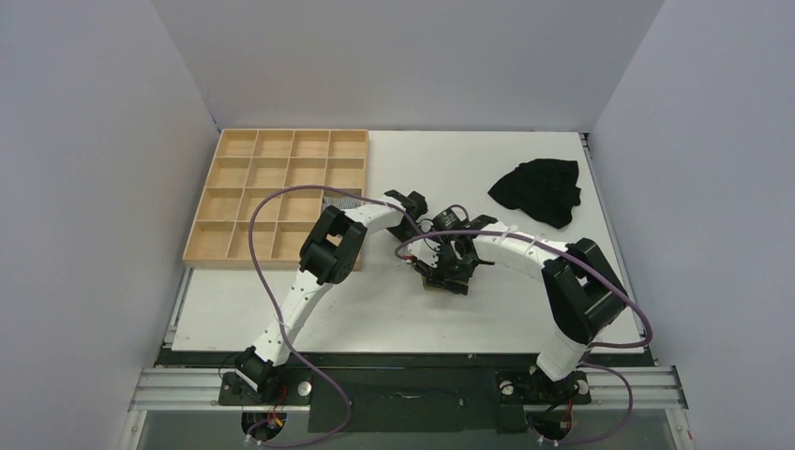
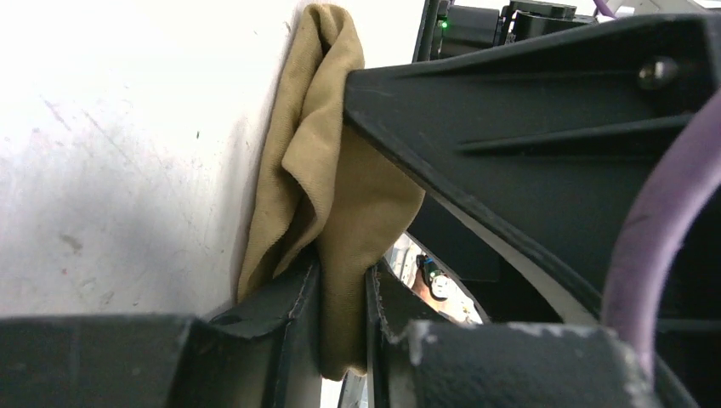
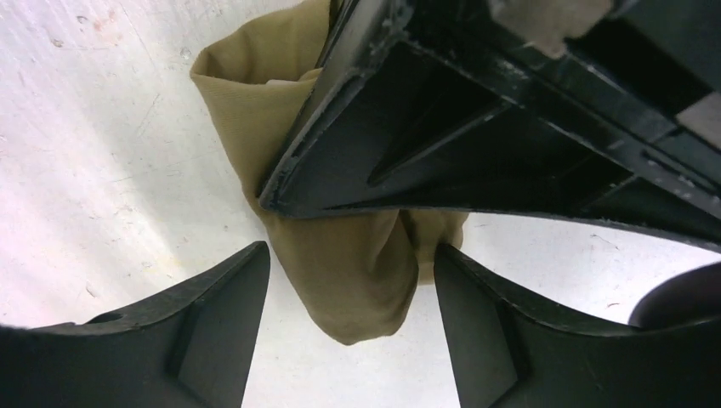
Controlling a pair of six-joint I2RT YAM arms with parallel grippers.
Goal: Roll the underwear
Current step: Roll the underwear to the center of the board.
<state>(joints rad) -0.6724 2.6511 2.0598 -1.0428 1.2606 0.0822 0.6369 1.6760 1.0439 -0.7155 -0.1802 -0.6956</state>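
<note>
Left wrist view: see the underwear (image 2: 327,187), olive-khaki, bunched into upright folds against the white table (image 2: 110,170). Note the left gripper (image 2: 342,285) drawn narrow, its fingers (image 2: 289,310) pinching a hanging fold of the cloth between them. See a black finger of the right gripper reaching in from the right and overlapping the upper flank of the bundle. Cannot tell whether it presses the cloth or only passes in front.

Right wrist view: note the right gripper (image 3: 350,255) spread wide, holding nothing. Find its fingers (image 3: 212,327) standing one on each side of the lower lobe of the bundle. Read the left-hand finger as clear of the cloth and the right-hand one as very close. Cannot resolve contact there. See the left gripper's black body cutting across the upper frame, over the cloth.

Top external view: find both wrists meeting near the middle of the table, a little toward the near edge. Make out only a khaki scrap under the crowded fingers. Locate a wooden tray (image 1: 253,173) of open compartments at far left. Locate a black garment (image 1: 539,192) crumpled at far right, well apart from the grippers. Spot a small striped cloth (image 1: 342,200) in a compartment at the tray's right edge, partly behind the left arm (image 1: 300,291).
</note>
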